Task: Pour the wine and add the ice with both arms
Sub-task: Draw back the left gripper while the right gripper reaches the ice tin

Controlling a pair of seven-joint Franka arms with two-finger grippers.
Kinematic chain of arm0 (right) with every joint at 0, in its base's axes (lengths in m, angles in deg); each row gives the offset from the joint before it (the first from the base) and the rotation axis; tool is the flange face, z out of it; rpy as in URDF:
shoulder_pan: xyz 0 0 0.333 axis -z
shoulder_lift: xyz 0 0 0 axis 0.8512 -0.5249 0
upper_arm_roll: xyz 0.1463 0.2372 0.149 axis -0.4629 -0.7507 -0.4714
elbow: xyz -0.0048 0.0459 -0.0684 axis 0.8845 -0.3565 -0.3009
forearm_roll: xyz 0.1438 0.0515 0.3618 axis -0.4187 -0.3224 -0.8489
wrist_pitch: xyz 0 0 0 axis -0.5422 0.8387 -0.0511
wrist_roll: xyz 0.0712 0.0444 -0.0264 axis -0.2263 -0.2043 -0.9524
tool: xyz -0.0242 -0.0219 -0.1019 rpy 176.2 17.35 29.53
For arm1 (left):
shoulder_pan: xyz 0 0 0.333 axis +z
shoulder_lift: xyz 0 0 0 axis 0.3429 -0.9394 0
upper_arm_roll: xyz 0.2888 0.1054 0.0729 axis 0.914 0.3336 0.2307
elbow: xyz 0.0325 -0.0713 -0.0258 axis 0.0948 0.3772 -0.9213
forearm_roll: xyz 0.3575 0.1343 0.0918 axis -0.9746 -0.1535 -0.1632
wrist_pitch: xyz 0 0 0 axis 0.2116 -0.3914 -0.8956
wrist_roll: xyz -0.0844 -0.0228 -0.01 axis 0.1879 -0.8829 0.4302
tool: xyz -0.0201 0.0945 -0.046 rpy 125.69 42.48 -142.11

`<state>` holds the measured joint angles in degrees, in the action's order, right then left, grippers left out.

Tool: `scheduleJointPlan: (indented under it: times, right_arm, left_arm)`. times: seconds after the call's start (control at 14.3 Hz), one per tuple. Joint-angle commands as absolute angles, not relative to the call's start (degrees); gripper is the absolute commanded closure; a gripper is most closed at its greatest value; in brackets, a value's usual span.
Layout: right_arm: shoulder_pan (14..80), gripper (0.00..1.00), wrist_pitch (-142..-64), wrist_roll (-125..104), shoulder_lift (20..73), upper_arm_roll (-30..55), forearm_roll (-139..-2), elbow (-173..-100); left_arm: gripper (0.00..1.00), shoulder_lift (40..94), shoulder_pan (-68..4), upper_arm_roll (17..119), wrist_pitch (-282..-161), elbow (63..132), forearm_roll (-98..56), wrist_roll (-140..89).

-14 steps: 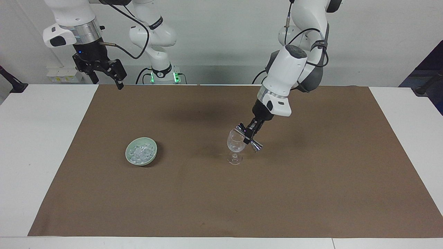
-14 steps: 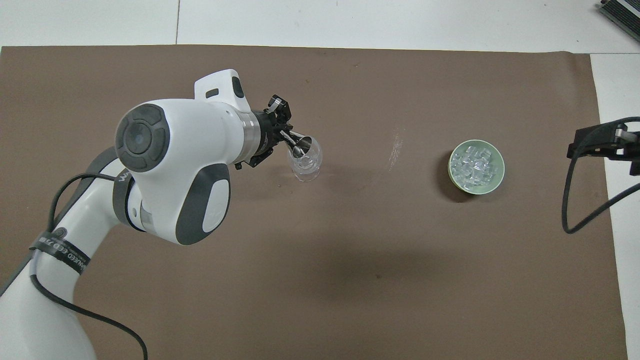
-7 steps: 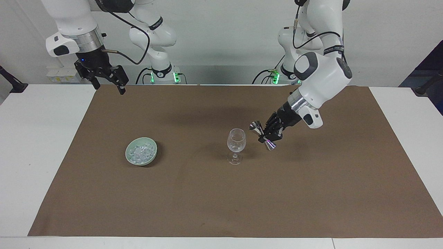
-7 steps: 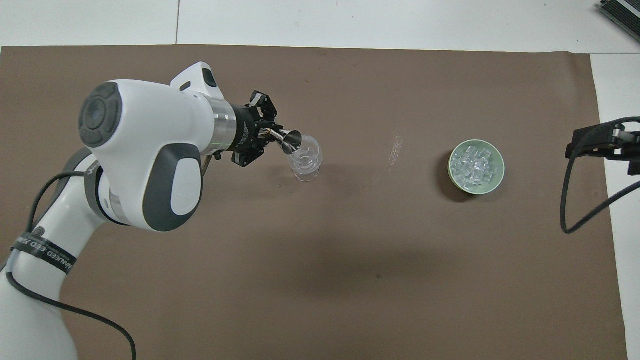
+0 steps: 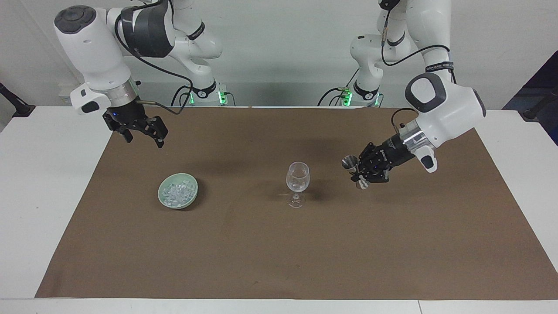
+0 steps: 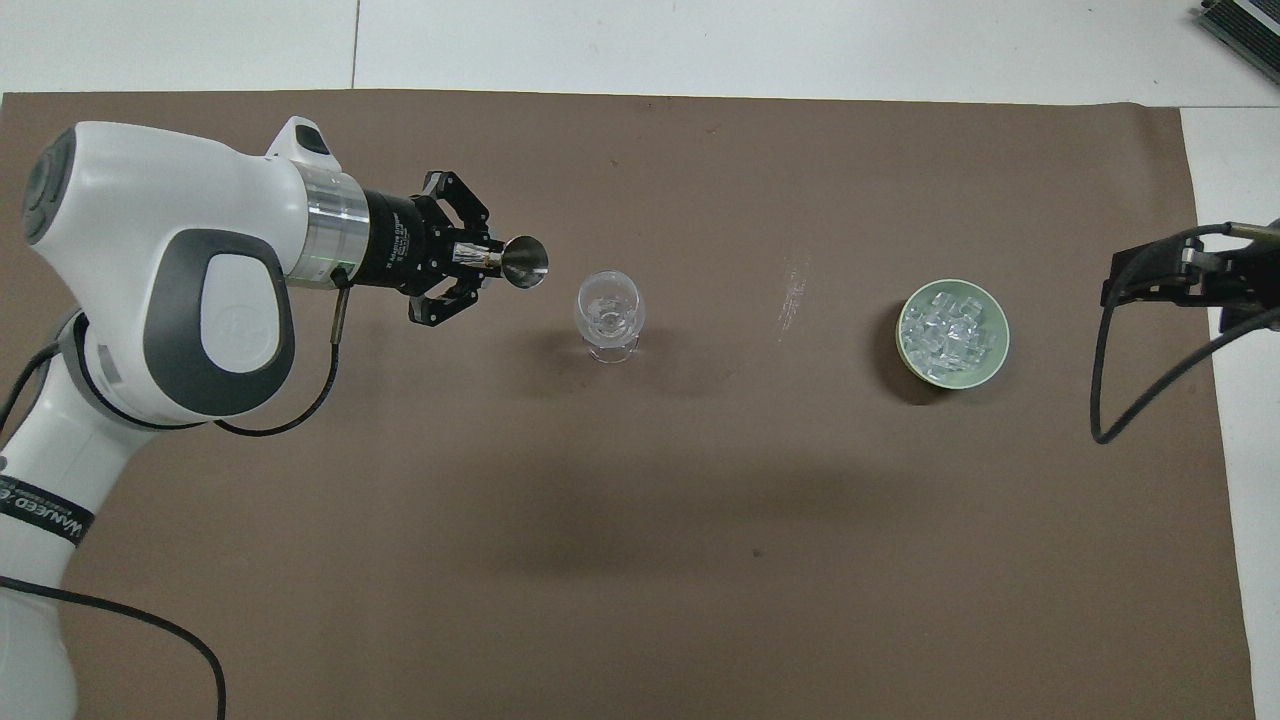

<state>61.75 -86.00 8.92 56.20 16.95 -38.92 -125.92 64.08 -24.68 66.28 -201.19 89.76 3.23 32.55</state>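
Left gripper (image 5: 363, 172): clamped on the jigger (image 5: 354, 171), beside the wine glass (image 5: 297, 183).
Right gripper (image 5: 141, 131): jaws apart, empty.
Ice (image 5: 176, 192): heaped in the bowl (image 5: 162, 201).
Risk: you clip the glass, toppling it.

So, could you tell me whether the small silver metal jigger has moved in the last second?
Yes: the jigger has left the wine glass, toward the left arm's end.

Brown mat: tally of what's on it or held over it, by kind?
Wine glass: 1
Green bowl of ice: 1
Metal jigger, held by left end effector: 1
Total: 3
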Motion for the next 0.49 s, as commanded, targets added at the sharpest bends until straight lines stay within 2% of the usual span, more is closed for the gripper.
scheduleJointPlan:
  times: [0.0,0.42]
  right_arm:
    - [62.65,0.0,-90.66,6.38,56.96,16.61,-39.11,-131.17]
    - [63.18,0.0,-97.86,5.86,54.5,16.61,-39.19,-135.93]
  left_arm:
    - [1.0,64.8,-21.3,65.69,-200.39,92.31,8.96,32.43]
    - [1.0,64.8,-15.93,65.69,-200.39,96.09,16.7,32.44]
